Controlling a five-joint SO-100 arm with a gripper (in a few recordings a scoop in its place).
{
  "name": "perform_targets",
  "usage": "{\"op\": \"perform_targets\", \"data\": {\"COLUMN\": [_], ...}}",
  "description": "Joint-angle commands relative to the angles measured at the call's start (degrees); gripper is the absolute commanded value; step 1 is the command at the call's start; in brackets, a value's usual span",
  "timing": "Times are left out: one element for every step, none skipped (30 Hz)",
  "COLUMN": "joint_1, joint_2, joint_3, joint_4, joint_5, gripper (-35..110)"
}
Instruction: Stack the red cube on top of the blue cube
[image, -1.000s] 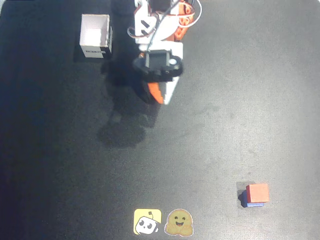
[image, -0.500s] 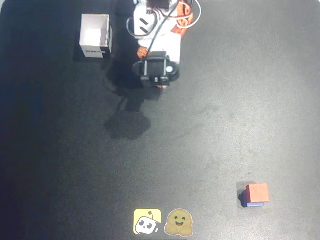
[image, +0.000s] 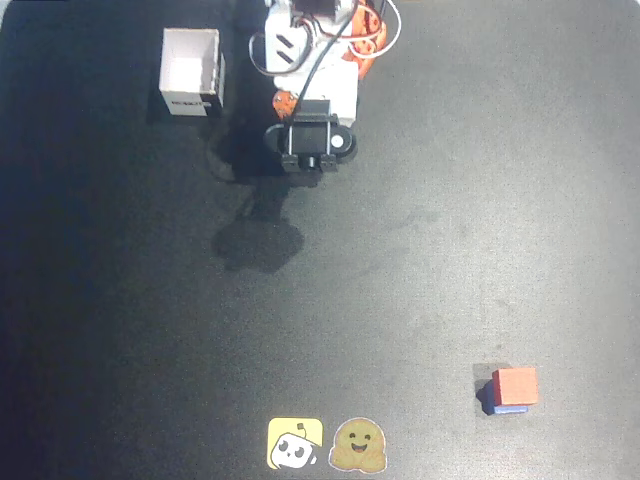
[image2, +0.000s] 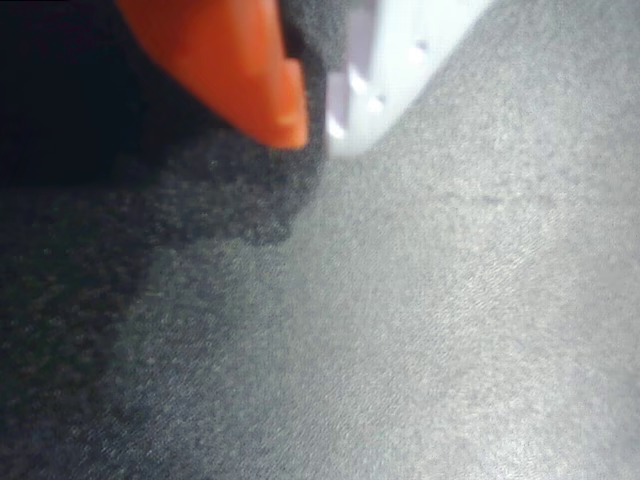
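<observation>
In the overhead view the red cube (image: 515, 385) sits on top of the blue cube (image: 503, 403), near the lower right of the black table (image: 420, 230). Only a sliver of blue shows at the left and lower edge of the red one, so the stack is slightly offset. The pair stands well apart from the arm.

The arm (image: 310, 60) is folded up at the top centre of the table, with its black wrist block pointing down over the mat and its shadow lying just below it. In the wrist view the gripper (image2: 312, 125) shows as an orange finger (image2: 240, 70) and a white finger (image2: 390, 70) with their tips almost touching, so the fingers are drawn together with nothing between them, above bare mat.

A white open box (image: 190, 72) stands at the upper left, beside the arm. Two stickers lie at the bottom edge: a yellow one (image: 294, 443) and a brown smiling one (image: 358, 445), side by side.
</observation>
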Motion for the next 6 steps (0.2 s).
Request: {"op": "perform_targets", "data": {"joint_1": [0.35, 0.35, 0.35, 0.35, 0.35, 0.35], "joint_2": [0.26, 0.26, 0.26, 0.26, 0.26, 0.26], "joint_3": [-0.26, -0.26, -0.26, -0.26, -0.26, -0.26], "joint_4": [0.26, 0.26, 0.26, 0.26, 0.26, 0.26], "joint_5": [-0.35, -0.35, -0.35, -0.35, -0.35, -0.35], "gripper": [0, 0, 0, 0, 0, 0]}}
